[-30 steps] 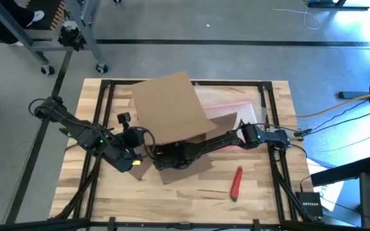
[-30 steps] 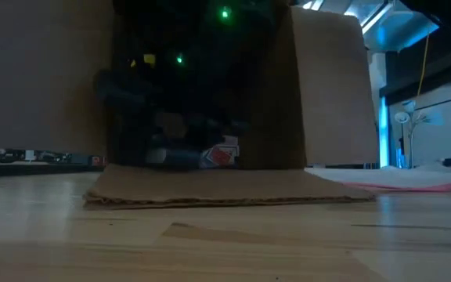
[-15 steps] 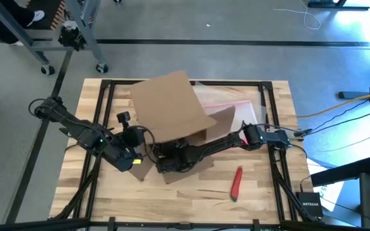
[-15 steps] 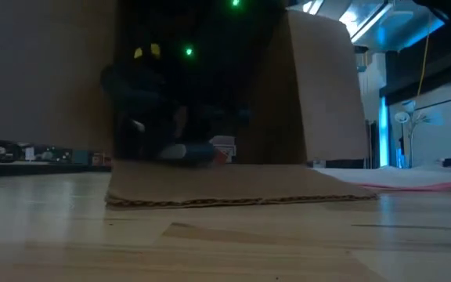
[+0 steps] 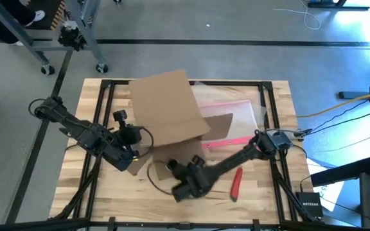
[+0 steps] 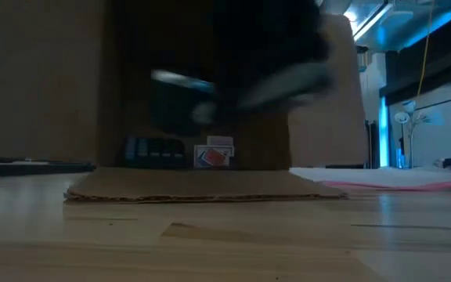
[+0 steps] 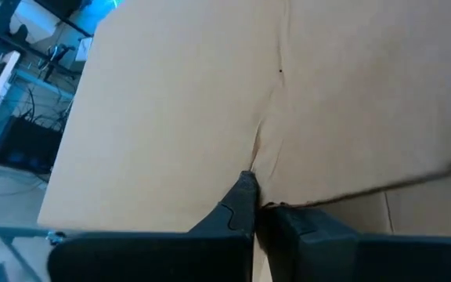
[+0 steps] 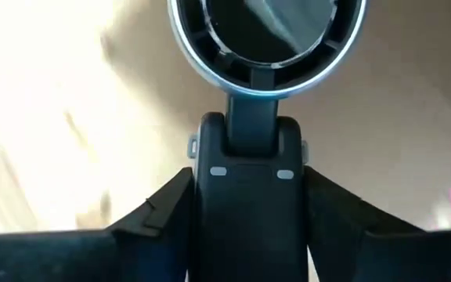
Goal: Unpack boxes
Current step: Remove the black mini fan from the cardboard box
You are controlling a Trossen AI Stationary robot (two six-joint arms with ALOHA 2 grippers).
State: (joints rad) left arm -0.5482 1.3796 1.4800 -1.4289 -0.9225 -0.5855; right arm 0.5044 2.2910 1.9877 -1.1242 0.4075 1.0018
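We see the cardboard box point(image 5: 169, 109) lying tipped toward the back middle of the table point(image 5: 262, 199), its open side facing the front edge and one flap flat on the wood. Our left gripper point(image 7: 254, 205) has its fingers pressed together, pinching the box's cardboard at its left side. Our right gripper point(image 8: 247, 205) hovers in front of the box, clamped on the handle of a small black fan point(image 8: 266, 47).
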